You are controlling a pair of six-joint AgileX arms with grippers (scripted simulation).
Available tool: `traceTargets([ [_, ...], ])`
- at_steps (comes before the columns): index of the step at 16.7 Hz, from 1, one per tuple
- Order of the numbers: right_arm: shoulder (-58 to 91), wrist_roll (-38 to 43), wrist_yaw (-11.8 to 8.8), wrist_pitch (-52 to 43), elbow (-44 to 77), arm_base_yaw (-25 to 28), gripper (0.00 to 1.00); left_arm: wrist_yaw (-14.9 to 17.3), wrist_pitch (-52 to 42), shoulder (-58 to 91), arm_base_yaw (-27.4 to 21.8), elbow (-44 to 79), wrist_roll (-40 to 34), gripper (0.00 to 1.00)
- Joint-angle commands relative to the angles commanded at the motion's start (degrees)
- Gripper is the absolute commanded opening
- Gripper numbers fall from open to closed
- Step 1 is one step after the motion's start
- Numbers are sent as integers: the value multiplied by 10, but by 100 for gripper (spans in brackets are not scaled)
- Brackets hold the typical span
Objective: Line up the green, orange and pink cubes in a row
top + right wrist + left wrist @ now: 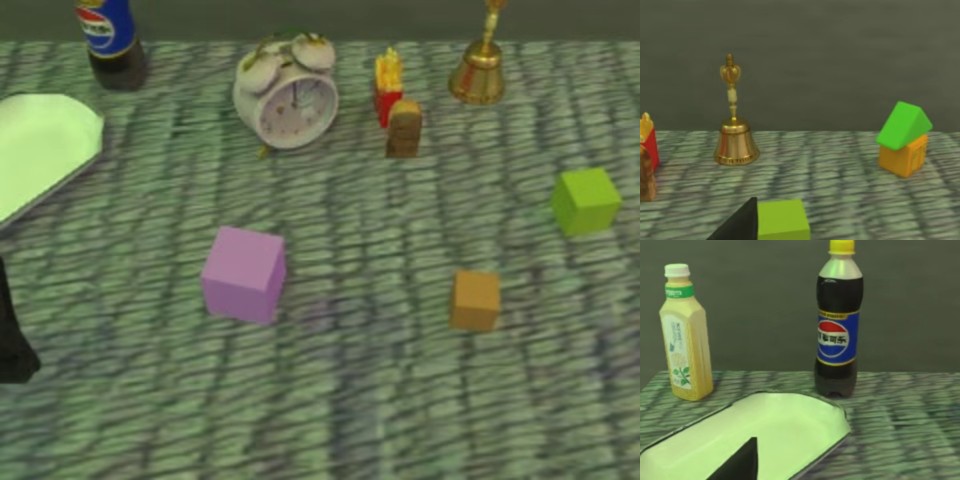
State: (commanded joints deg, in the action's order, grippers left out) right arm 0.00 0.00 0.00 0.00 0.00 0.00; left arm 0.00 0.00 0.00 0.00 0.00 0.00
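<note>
Neither gripper's finger state can be told: each wrist view shows only one dark finger tip, the right gripper's (737,225) just beside the green cube (782,219), the left gripper's (740,465) over the white tray (790,425). On the tabletop the green cube (585,200) sits near the right edge, the orange cube (475,300) nearer the front and inward of it, and the pink cube (244,273) left of centre. No row exists yet. The risk, I judge: a finger nudging the green cube toward that right edge before it is gripped, or a skewed grasp twisting it out of line
</note>
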Motion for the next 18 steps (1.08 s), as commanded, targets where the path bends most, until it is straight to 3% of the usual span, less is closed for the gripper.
traceTargets([
  [4,17,7,-1,-12,17,7,100,0,0,0,0,0,0,100],
  [8,126,48,-3,-81,121,41,100,0,0,0,0,0,0,100],
  [18,716,219,-2,-392,541,172,100,0,0,0,0,0,0,100],
])
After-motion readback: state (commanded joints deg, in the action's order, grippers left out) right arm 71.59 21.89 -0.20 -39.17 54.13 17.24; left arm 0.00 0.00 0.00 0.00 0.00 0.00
